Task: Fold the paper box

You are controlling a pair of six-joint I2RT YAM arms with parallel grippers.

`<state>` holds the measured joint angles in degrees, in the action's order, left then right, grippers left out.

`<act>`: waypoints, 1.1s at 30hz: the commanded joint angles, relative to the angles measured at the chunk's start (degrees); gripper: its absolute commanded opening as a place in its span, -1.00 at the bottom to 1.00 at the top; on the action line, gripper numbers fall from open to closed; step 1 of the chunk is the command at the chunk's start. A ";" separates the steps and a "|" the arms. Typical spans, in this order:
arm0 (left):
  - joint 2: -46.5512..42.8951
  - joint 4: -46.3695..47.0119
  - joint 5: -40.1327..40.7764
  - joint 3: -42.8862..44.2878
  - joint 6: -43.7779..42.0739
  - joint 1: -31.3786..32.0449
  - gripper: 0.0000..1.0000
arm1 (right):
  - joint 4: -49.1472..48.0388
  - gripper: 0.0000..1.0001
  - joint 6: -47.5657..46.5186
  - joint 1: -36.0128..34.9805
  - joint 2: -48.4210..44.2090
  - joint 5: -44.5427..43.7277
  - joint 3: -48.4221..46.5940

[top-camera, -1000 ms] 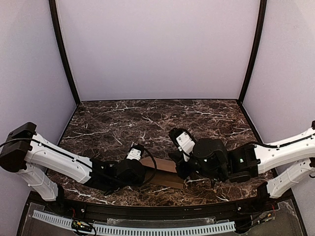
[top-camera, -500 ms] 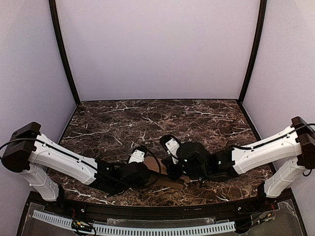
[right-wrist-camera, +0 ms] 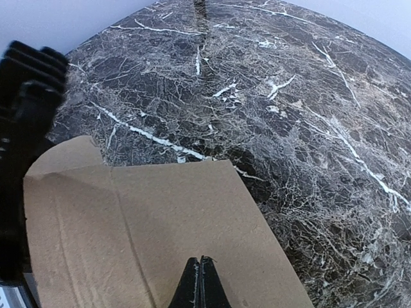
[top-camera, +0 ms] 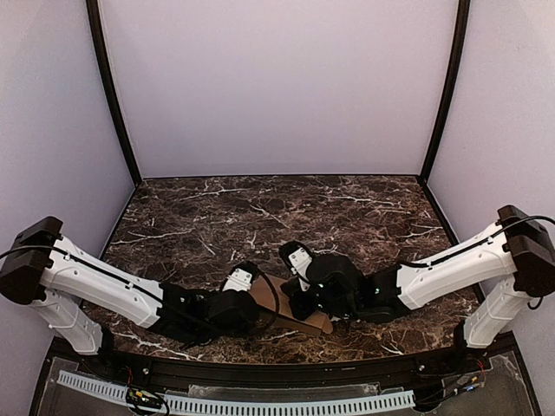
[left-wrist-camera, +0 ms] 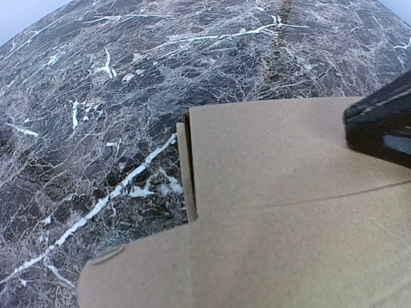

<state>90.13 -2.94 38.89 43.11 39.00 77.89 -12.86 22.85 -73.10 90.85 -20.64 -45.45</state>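
Note:
The paper box [top-camera: 305, 321] is a brown cardboard piece lying partly folded on the dark marble table [top-camera: 260, 217], between the two grippers near the front edge. In the left wrist view the paper box [left-wrist-camera: 289, 212] fills the lower frame, showing a slit and a crease, and it hides my left fingers. My left gripper [top-camera: 258, 303] sits at its left end. My right gripper [right-wrist-camera: 200, 262] is shut, its tips resting on the flat top panel of the box [right-wrist-camera: 160, 218]. From above, the right gripper [top-camera: 297, 303] is over the middle of the box.
Purple walls with black corner posts [top-camera: 113, 104] enclose the table on three sides. A white slotted rail [top-camera: 260, 404] runs along the front below the arm bases. The left arm's black housing [right-wrist-camera: 26, 128] stands close at the left of the right wrist view.
The right arm has swung left and lower, bringing its shut tips onto the cardboard beside the left gripper. The box has shifted, its right end now pointing toward the front.

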 commanded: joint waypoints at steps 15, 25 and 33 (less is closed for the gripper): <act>-26.91 -11.14 -16.42 -15.13 2.78 1.29 -0.11 | -3.72 -1.00 2.56 1.77 7.33 3.32 2.96; -26.89 -12.58 -12.32 -5.79 -10.57 -1.15 0.14 | -1.92 -1.00 4.06 1.78 2.75 4.76 7.11; -20.33 -4.32 -25.34 -1.49 -20.08 -12.70 0.15 | 4.08 -1.00 1.27 1.78 -9.02 4.15 7.03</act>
<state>66.78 -10.50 20.60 38.92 25.61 68.47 -12.84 25.54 -71.66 87.18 -16.32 -38.63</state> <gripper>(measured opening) 0.569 0.003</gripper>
